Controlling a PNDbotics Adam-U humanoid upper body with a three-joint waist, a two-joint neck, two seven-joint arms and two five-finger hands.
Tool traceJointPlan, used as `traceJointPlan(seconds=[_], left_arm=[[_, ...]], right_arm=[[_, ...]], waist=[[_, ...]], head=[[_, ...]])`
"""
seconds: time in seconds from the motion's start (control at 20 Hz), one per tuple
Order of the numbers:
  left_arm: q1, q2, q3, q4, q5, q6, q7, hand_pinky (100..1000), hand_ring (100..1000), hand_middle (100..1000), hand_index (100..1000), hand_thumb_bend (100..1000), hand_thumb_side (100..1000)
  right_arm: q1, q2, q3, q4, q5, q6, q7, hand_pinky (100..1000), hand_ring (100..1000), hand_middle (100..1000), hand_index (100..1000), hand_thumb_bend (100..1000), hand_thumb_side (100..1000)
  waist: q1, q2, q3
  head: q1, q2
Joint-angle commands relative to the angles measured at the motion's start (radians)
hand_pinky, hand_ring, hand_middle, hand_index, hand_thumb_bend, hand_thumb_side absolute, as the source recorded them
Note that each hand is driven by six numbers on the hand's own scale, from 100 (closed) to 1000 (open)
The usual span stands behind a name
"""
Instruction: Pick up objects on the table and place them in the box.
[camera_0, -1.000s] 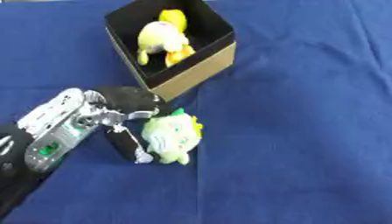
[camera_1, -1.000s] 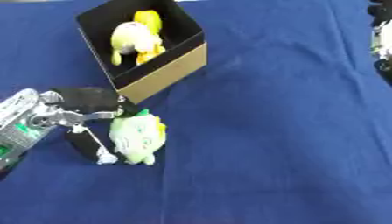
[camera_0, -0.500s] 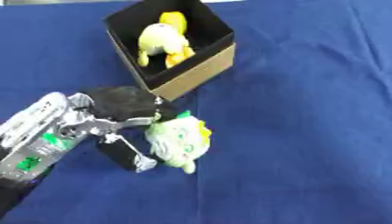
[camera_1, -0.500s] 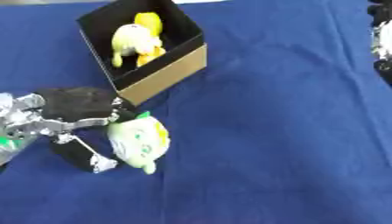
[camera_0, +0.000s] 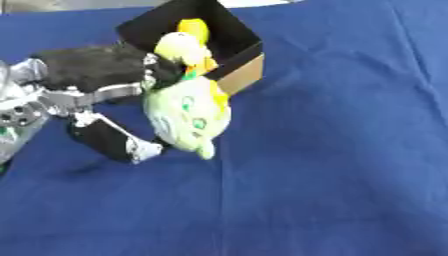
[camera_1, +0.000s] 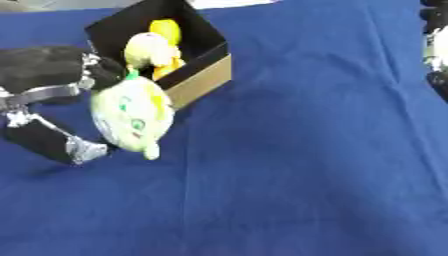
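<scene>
My left hand (camera_0: 92, 80) comes in from the left, shut on a pale green plush toy (camera_0: 185, 115) with a yellow patch, thumb below and fingers above. The toy hangs above the blue cloth, just in front of the near side of the box (camera_0: 242, 75). The box is brown cardboard with a black inside and holds a yellow plush toy (camera_0: 182, 45). My right hand (camera_1: 436, 45) shows only as a dark shape at the right edge of the right eye view.
A blue cloth (camera_0: 332, 165) covers the whole table. A pale strip of bare surface (camera_1: 35, 5) shows past the cloth's far edge.
My left hand has closed on the green toy and lifted it off the cloth, up toward the box. The toy now looks larger and nearer.
</scene>
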Motion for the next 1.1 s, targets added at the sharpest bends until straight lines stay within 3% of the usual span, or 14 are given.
traceJointPlan(seconds=[0.05, 0.35, 0.6, 0.85, 1.1], left_arm=[[-0.051, 0.021, 0.049, 0.079, 0.014, 0.034, 0.033, 782, 674, 639, 802, 140, 245], [-0.114, -0.009, 0.074, 0.242, 0.028, 0.019, 0.083, 759, 624, 607, 802, 100, 132], [-0.164, -0.050, 0.104, 0.402, 0.034, 0.015, 0.108, 749, 580, 583, 809, 101, 100], [-0.198, -0.090, 0.107, 0.523, 0.020, -0.015, 0.108, 740, 573, 607, 822, 242, 100], [-0.219, -0.121, 0.113, 0.608, -0.012, -0.029, 0.122, 732, 582, 622, 825, 301, 100]], right_arm=[[-0.014, -0.033, -0.003, -0.015, -0.006, -0.003, 0.004, 761, 760, 626, 680, 108, 320], [-0.020, -0.033, 0.000, -0.015, -0.007, -0.001, 0.005, 760, 759, 626, 679, 119, 320], [-0.029, -0.031, 0.004, -0.015, -0.009, 0.002, 0.009, 761, 759, 625, 679, 119, 322], [-0.037, -0.027, 0.007, -0.015, -0.013, 0.006, 0.011, 760, 759, 625, 678, 119, 325], [-0.043, -0.022, 0.009, -0.015, -0.016, 0.008, 0.013, 760, 758, 625, 677, 119, 326]], waist=[[0.000, -0.013, -0.003], [0.007, -0.002, -0.012], [0.016, 0.009, -0.031], [0.020, 0.017, -0.045], [0.020, 0.021, -0.054]], head=[[0.013, -0.021], [0.022, -0.035], [0.036, -0.053], [0.045, -0.063], [0.050, -0.067]])
